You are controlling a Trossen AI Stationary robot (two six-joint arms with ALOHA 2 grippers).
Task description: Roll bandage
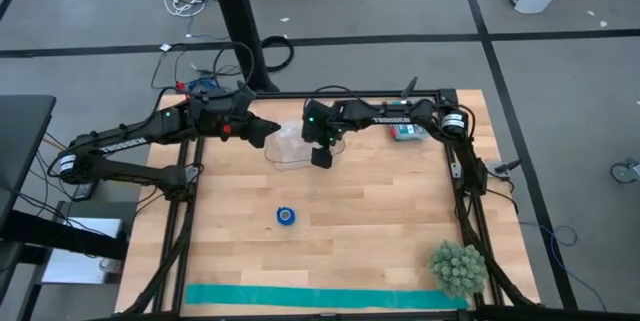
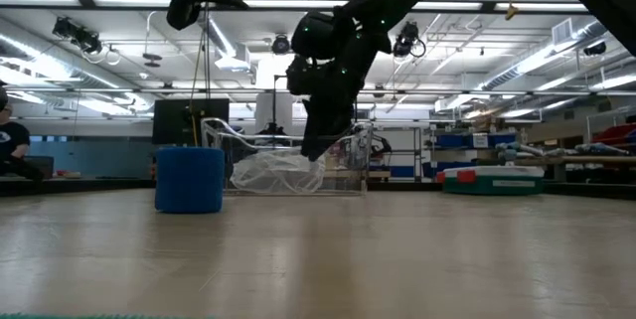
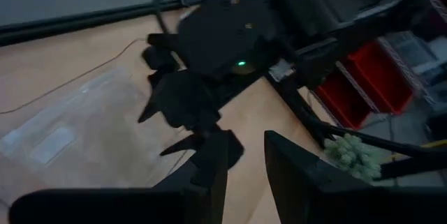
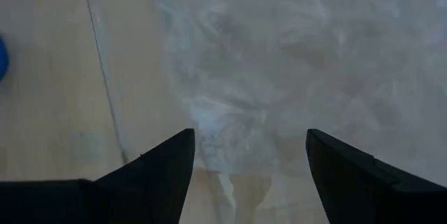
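With the bandage (image 1: 286, 216) rolled and standing mid-counter at 6 o'clock from my spread right end effector (image 4: 250, 155), I judge both arms should retreat without brushing it.

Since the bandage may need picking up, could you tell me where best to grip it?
The bandage stands on end as a short blue roll, clear of other things. Probably best: come straight down and close the gripper across its curved side wall.
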